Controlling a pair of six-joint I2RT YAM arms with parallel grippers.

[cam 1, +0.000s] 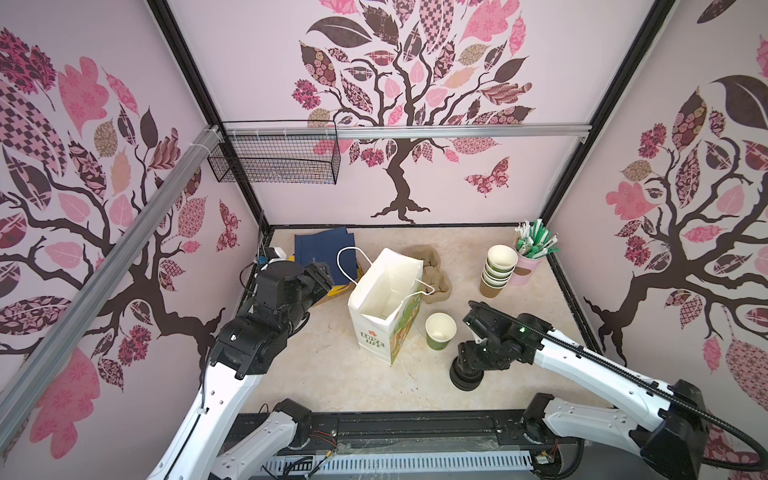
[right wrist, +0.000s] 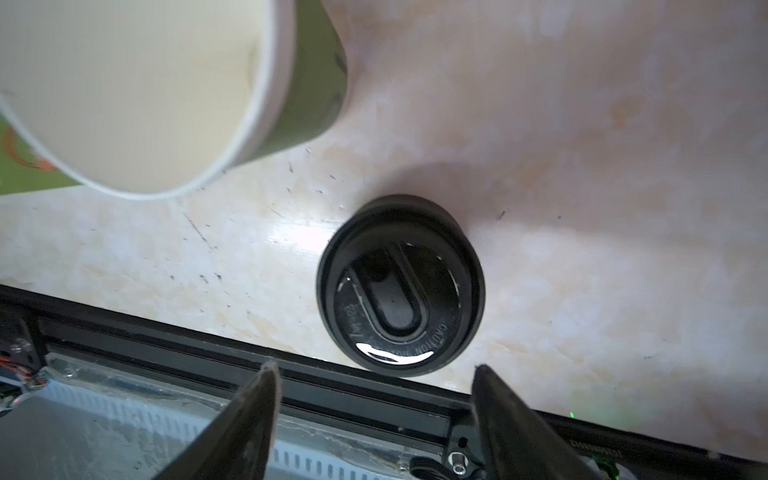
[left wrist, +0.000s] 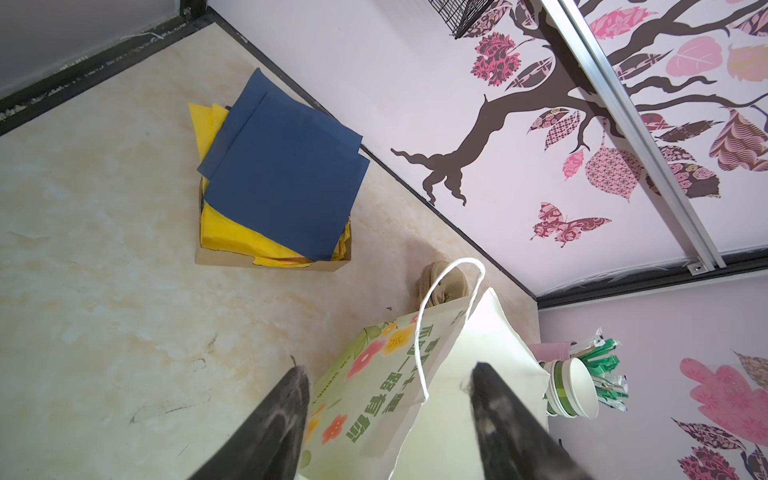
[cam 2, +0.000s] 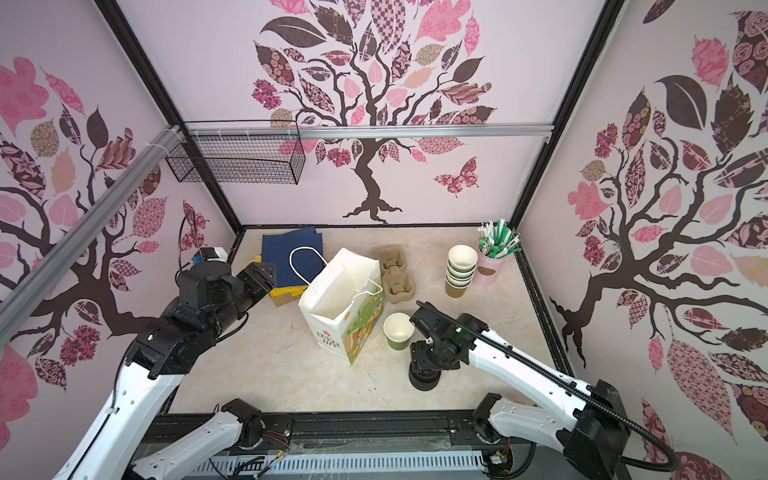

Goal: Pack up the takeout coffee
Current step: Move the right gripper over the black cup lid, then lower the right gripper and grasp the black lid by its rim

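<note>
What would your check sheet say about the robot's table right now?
Surface: beige table, scuffed, nothing spilled.
Job's things: green cup, lidless, upright beside the open paper bag; no capped cup seen.
Clutter: stack of black lids, nested cups, pink holder, cup carriers, napkin box.
Grippers: left gripper open by the bag's rim; right gripper open above the lids.
Cables: black hose along the right arm; loose wires at the front rail.
Surroundings: tree-print walls, wire basket.
</note>
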